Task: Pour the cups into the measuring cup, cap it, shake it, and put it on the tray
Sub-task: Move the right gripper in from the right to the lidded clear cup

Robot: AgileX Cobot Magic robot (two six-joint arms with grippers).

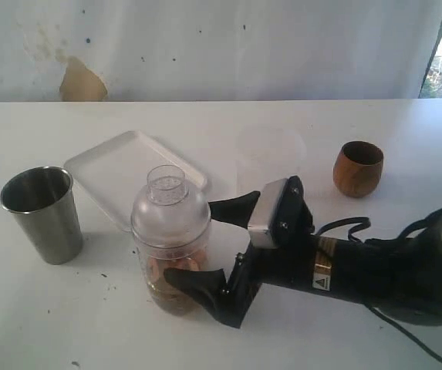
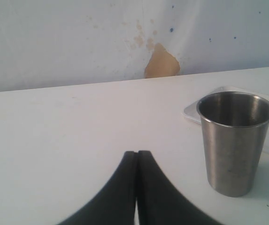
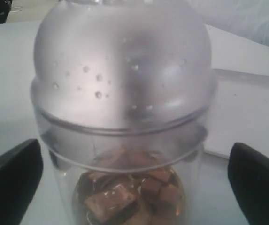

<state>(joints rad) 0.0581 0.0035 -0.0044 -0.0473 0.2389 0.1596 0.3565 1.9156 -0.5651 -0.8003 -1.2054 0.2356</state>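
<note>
The clear measuring cup (image 1: pixel 170 254) stands upright on the table with its clear domed lid (image 1: pixel 170 206) on; brown chunks and some liquid lie in its bottom (image 3: pixel 127 194). My right gripper (image 1: pixel 192 244) is open, one finger on each side of the cup, and the right wrist view shows a gap between each finger (image 3: pixel 12 180) and the wall. The steel tumbler (image 1: pixel 43 214) stands at the left and also shows as the steel tumbler (image 2: pixel 235 140). The wooden cup (image 1: pixel 358 168) stands at the back right. The white tray (image 1: pixel 120 166) lies behind the measuring cup. My left gripper (image 2: pixel 137 153) is shut on nothing.
A faint frosted cup (image 1: pixel 271 150) stands between the tray and the wooden cup. The tray's corner (image 2: pixel 193 111) shows behind the steel tumbler. A pale wall with a tan stain (image 1: pixel 82 81) closes the table's far edge. The right arm's cable (image 1: pixel 406 335) trails at the front right.
</note>
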